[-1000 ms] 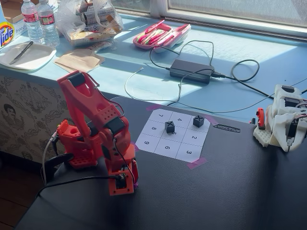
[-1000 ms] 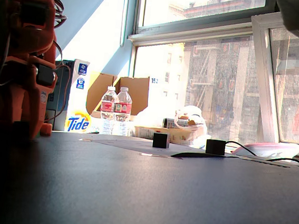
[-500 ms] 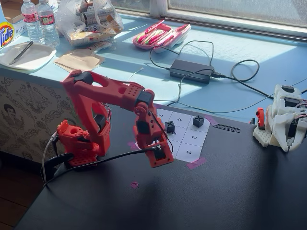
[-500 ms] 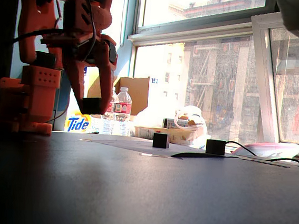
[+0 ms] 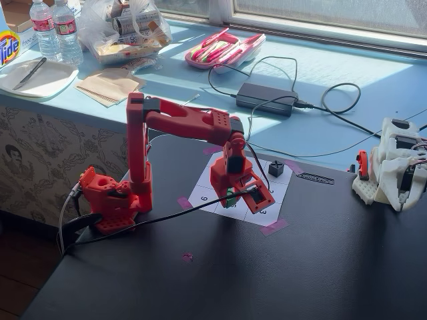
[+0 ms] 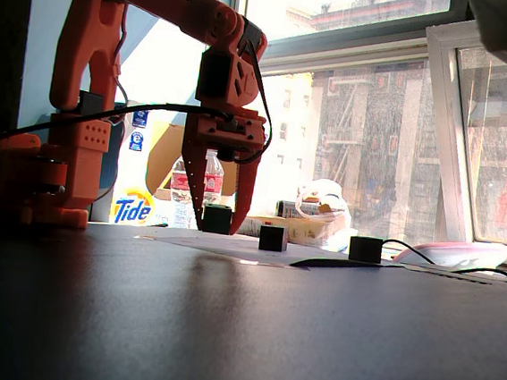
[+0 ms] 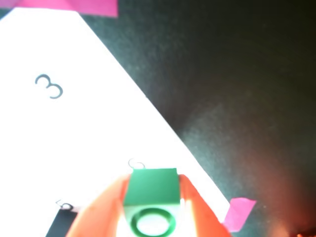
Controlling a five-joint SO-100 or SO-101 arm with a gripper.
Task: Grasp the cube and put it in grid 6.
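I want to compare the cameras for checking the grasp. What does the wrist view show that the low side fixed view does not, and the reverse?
Only the wrist view shows the cube's green colour, the ring on one of its faces, and the printed 3 on the white sheet. Only the low fixed view shows the whole red arm, the two black cubes and the window behind. Both show the pincer with the cube held between its fingers above the sheet.

The gripper covers the middle of the numbered sheet in a fixed view, so grid 6 can't be read there. In the wrist view the cube hides most of a digit behind it, and the bottom edge crops its ring mark.
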